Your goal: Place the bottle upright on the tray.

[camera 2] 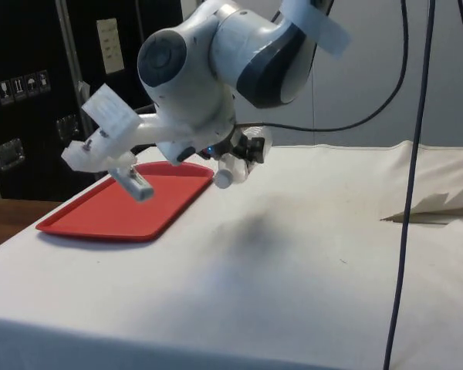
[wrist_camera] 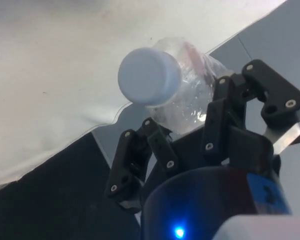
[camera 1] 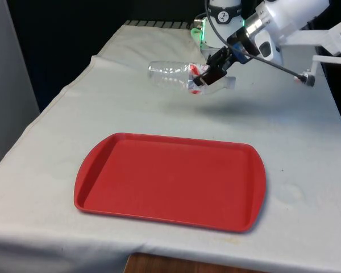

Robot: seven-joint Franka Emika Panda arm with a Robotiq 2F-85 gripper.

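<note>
Claw (camera 1: 207, 74): clamped on the clear bottle (camera 1: 176, 75), held sideways above the desk (camera 1: 307, 142), beyond the red tray (camera 1: 170, 179).
Risk: thin plastic could slip or topple if released tilted.

The front view looks down the table's length from just beyond the near edge of the tray (camera 1: 170, 182), facing the arm. The side view looks across the cloth from low at the table's side, with the tray (camera 2: 123, 204) well beyond. The wrist view sits close behind the gripper (wrist_camera: 185, 135); both fixed views share the tray.
</note>
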